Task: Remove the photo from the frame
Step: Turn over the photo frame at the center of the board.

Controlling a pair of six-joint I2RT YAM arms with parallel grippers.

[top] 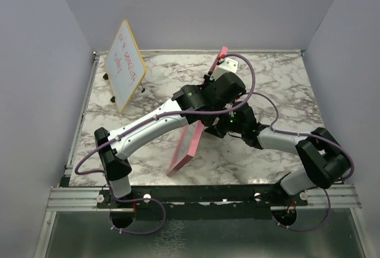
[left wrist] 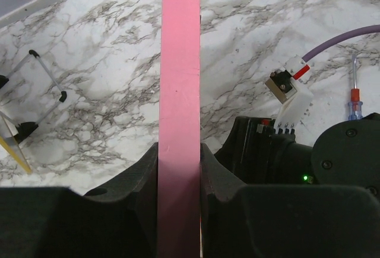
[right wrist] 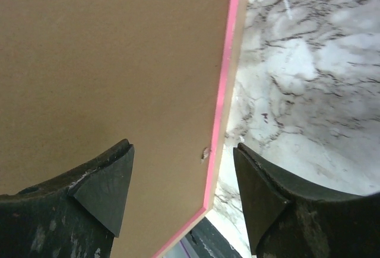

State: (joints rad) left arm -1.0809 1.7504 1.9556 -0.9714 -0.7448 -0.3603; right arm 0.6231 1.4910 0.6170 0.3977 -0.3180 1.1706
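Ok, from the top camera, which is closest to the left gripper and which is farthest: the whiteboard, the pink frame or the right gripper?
1. The frame: clamped in the left gripper itself, mid-table.
2. The right gripper: close by on the right, facing the frame's brown back.
3. The whiteboard: far off at the back left.

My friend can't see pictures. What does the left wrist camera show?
The left end effector is shut on the thin pink edge of the rectangular picture frame, which runs straight up the middle. Behind it lies the grey-veined white marble table, with the black right arm at right.
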